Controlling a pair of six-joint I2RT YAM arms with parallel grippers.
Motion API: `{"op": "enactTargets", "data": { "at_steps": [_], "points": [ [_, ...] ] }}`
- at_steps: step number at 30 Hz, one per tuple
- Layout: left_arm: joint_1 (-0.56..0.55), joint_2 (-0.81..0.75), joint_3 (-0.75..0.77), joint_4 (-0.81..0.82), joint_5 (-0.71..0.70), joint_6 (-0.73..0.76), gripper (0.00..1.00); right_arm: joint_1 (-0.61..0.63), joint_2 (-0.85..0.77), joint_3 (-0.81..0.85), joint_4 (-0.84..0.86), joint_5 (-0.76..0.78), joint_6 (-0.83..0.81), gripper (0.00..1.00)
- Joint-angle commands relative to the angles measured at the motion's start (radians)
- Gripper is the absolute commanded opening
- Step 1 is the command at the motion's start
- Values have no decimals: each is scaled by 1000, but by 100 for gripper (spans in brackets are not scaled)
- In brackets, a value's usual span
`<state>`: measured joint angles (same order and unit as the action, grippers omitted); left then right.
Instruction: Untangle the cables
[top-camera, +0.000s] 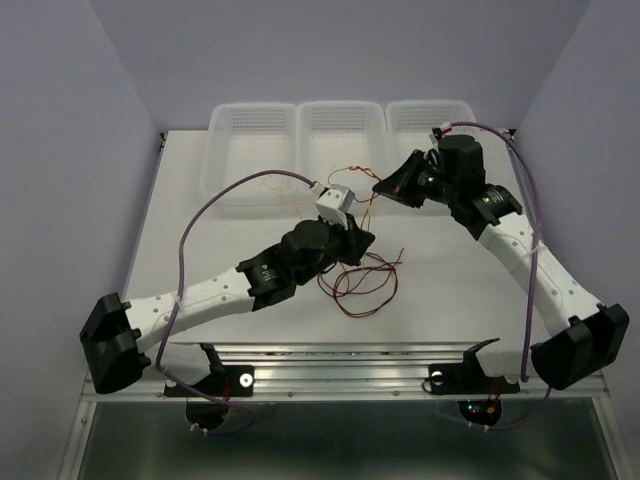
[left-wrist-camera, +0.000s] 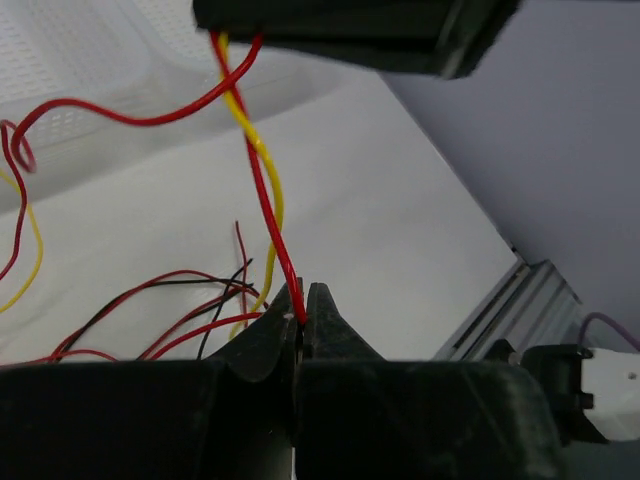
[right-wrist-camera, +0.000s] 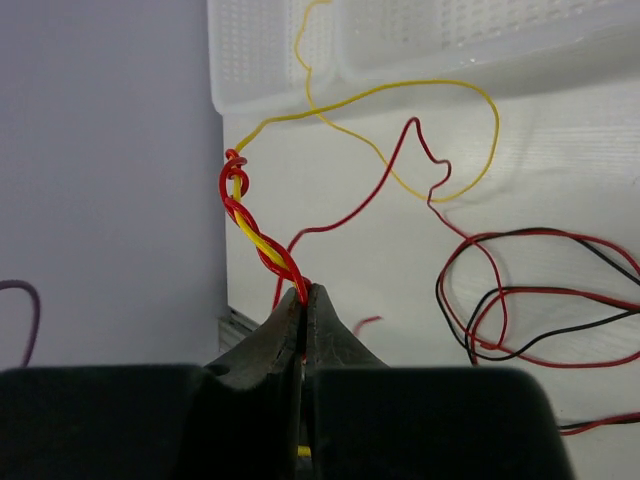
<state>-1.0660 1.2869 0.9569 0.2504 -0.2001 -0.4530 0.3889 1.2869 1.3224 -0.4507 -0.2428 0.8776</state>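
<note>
No text, label, brand, number or sign can be read in any view.

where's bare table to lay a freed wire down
Free: white table between the red and black wire loops and the right arm; also the strip left of the purple cable. Crowded: the centre, where left gripper and right gripper pinch the twisted red and yellow wires.

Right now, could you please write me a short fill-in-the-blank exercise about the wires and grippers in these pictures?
The right gripper is ___ on the twisted wires. Those wires are red and ___. Along the far edge of the table stand ___ white baskets. Missing words: shut, yellow, three.
</note>
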Motion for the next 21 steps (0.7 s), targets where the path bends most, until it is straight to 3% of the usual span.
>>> {"op": "enactTargets", "data": {
  "at_steps": [1, 3, 7, 8, 13, 14, 17, 21],
  "points": [
    [-9, -164, -36, 76, 180, -24, 0, -2, 81, 31, 15, 22, -94, 1],
    [-8, -213, -52, 93, 246, -47, 0, -2, 113, 20, 17, 4, -112, 1],
    [1, -247, -64, 75, 242, -82, 0, -2, 112, 14, 27, -41, -137, 2],
    [4, -247, -64, 72, 238, -91, 0, -2, 109, 17, 27, -55, -155, 19],
    [80, -215, -55, 53, 251, -182, 0, -2, 54, -17, 24, -127, -210, 45],
    [92, -210, -58, 56, 266, -190, 0, -2, 39, -31, 26, -139, -227, 55],
    [129, -210, -73, 93, 289, -220, 0, -2, -35, -110, 24, -158, -252, 62],
    [166, -209, -69, 53, 260, -249, 0, -2, -148, -216, 23, -147, -270, 64]
  ]
}}
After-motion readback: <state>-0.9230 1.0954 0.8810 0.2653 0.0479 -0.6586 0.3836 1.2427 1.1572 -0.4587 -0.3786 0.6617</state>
